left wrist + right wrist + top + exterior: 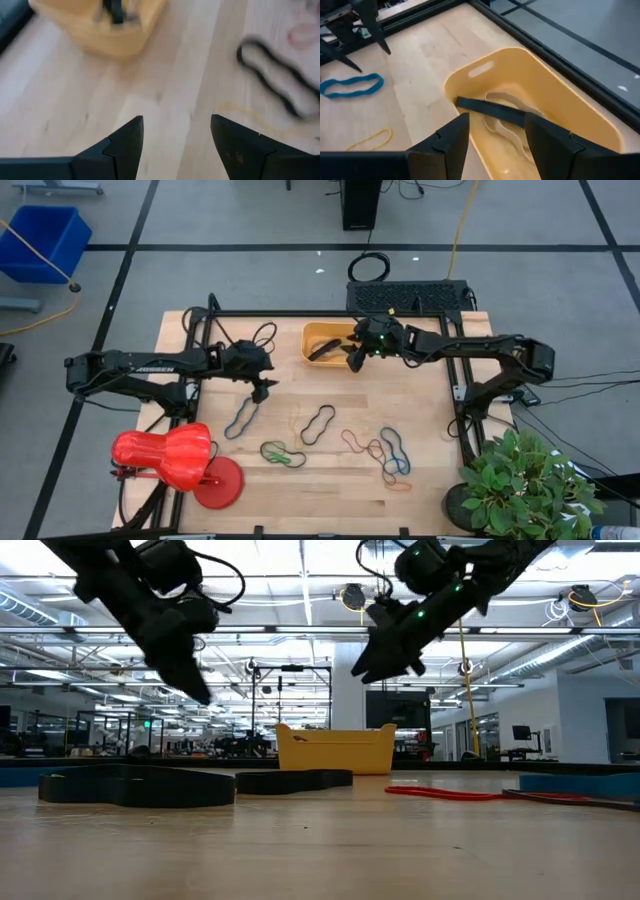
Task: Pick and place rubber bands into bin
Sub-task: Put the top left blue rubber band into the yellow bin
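I log: table [430,490], pale matt wood with fine grain; bin [570,95], smooth yellow plastic with slight sheen; black rubber band [492,109], flat matt elastic; right gripper [492,135] fingers, dark matt plastic.

You have a wooden table [330,475]. The yellow bin [322,343] sits near its back edge. Rubber bands [318,424] lie scattered in front of the bin. A red lamp [175,462] stands far off to the bin's front-left.

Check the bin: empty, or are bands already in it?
Not empty. In the right wrist view the bin holds a black band and a tan band, with the open right gripper above it.
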